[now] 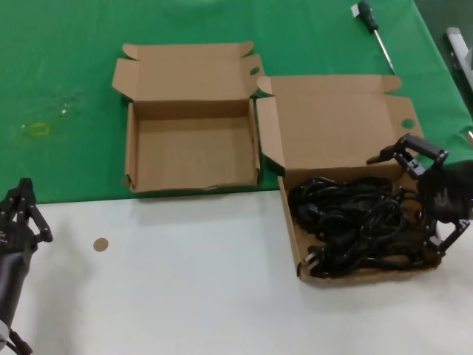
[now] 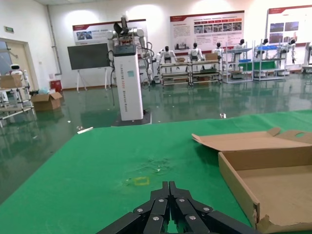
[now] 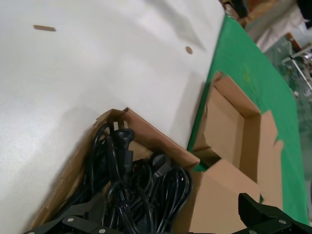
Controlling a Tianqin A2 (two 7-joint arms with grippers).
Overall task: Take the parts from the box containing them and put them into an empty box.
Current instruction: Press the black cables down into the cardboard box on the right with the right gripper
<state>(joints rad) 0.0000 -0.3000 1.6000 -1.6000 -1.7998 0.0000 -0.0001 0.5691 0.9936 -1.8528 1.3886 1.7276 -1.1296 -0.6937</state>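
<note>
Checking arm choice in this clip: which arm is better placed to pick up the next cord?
Right. The right gripper hangs open over the power cords in their box, while the left gripper sits shut at the table's near left edge, far from them.

On the desk (image 1: 199, 266) we see two open cartons side by side, their corners nearly touching: the empty box (image 1: 191, 148) to the left and farther back, the box of parts (image 1: 355, 214) to the right and nearer. The cords (image 1: 355, 218) lie heaped inside it (plugs toward the near edge). Behind it, a screwdriver (image 1: 375, 31) lies apart.
</note>
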